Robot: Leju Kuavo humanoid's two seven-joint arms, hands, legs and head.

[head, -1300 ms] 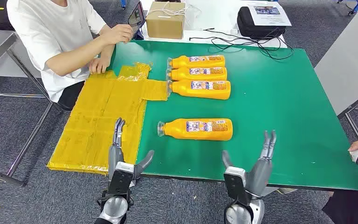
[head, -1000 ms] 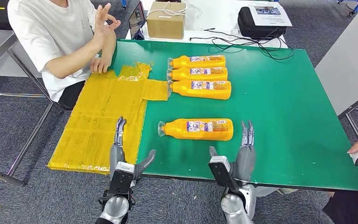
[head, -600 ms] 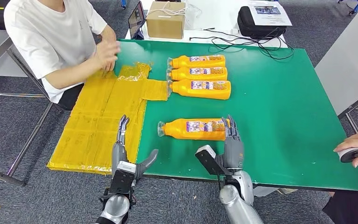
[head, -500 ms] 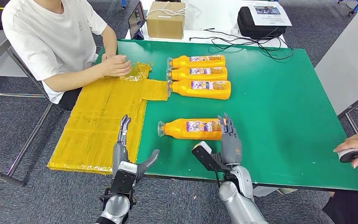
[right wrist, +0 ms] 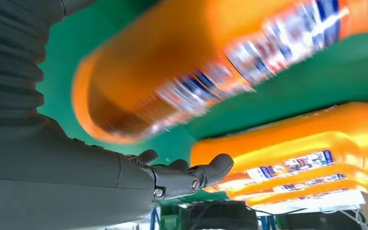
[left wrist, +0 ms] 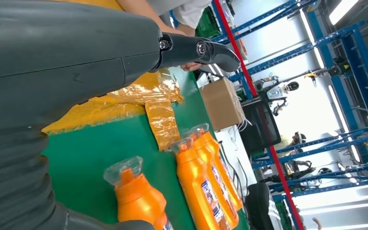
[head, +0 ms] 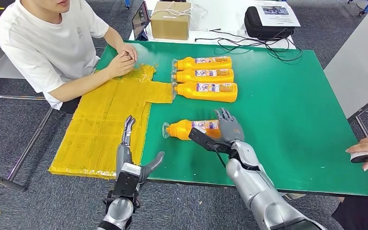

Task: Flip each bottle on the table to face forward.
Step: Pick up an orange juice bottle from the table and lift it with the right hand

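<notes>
Near the front edge of the green table, the right hand hovered open above the lone orange plastic bottle's base, not yet holding it, while the left hand hovered, fingers spread and empty.

A green table carries four orange bottles, yellow plastic sheeting and black cables
</notes>
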